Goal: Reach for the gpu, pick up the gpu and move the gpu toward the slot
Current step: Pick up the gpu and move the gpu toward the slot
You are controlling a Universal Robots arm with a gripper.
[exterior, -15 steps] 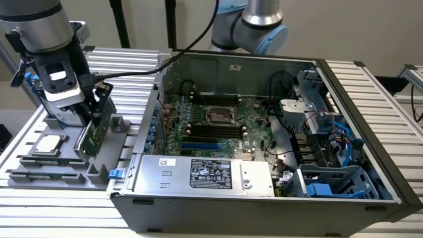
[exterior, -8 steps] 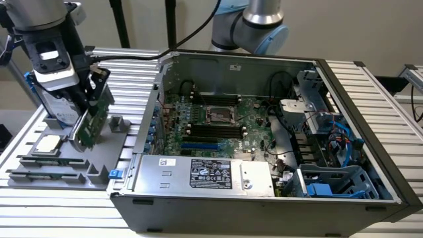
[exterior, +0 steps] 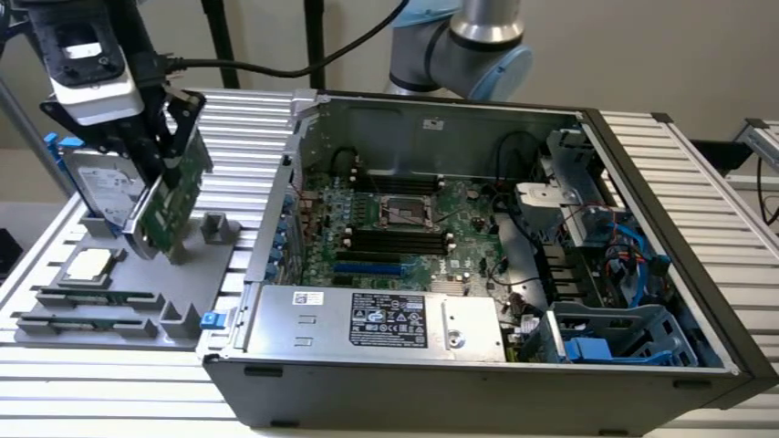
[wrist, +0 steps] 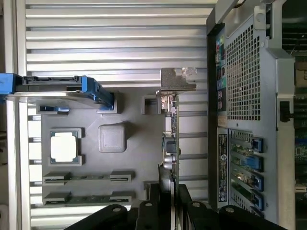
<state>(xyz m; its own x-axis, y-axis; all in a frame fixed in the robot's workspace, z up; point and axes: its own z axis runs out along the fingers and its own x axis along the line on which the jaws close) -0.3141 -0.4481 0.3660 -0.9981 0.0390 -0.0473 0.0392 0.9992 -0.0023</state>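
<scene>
Squarely inside gripper (wrist: 169,189): gpu (wrist: 173,125).

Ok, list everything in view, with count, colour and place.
green circuit-board gpu with silver bracket: one, green, edge-on at the tray
silver hard drive with blue rails: one, silver, upright in the tray
square silver processor chip: one, silver, tray pocket
narrow green memory sticks: two, green, tray slots
grey moulded tray: one, grey, exterior view's left
open dark-grey computer case: one, grey, exterior view's right
ribbed aluminium table: one, silver, underneath
black gripper: one, black, shut on the gpu
robot arm: one, grey and blue, behind the case
</scene>
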